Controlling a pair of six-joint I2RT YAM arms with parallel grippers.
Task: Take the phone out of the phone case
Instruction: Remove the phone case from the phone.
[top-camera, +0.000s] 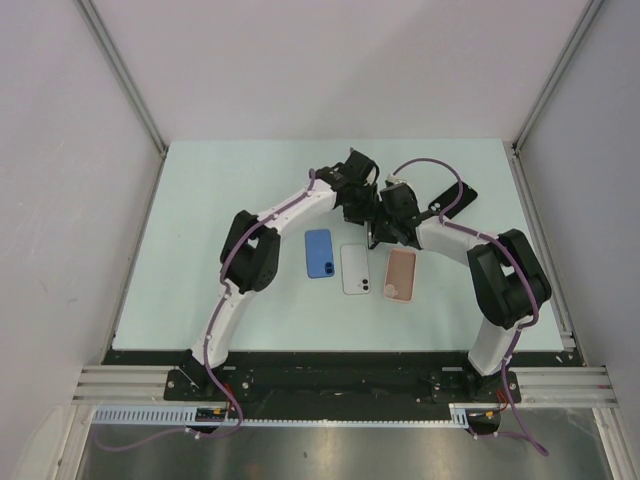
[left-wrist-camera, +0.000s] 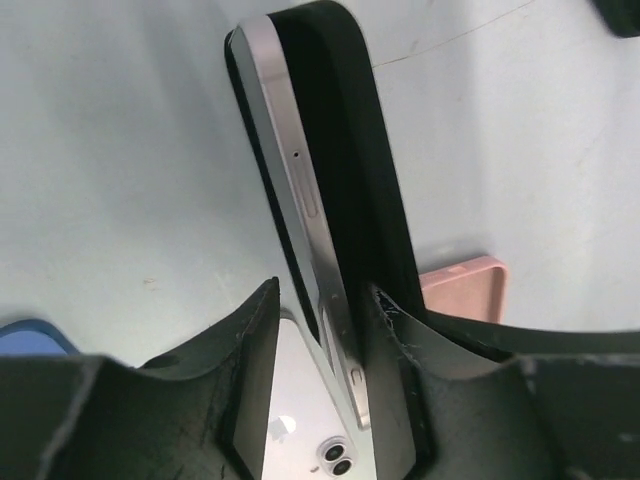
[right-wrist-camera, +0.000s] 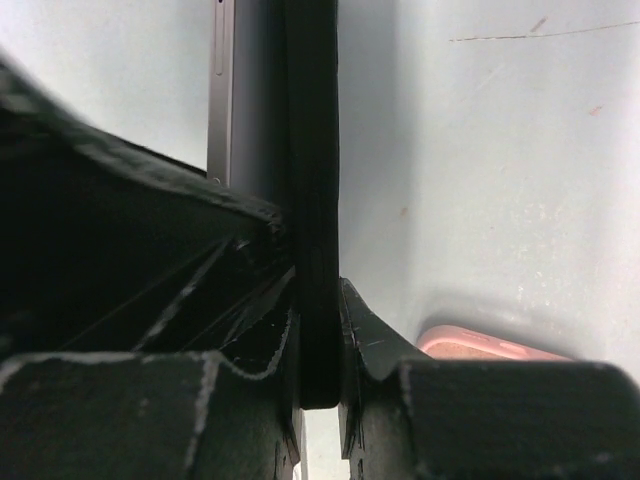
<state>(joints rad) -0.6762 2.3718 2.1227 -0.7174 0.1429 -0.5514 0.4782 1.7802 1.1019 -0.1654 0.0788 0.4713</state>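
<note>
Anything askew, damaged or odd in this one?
Only the black case, peeled partly away from the silver phone. The left gripper is closing on the phone and the right gripper pinches the case. That fits mid-removal, not damage. Nothing else stands out.

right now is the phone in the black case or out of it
Partly out: the phone's silver side sits bare beside the black case; whether its far end is free, cannot tell.

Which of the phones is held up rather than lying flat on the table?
The silver-edged phone in the black case, held by the right gripper, with the left gripper closing on it; the blue one, white one and pink one lie flat.
</note>
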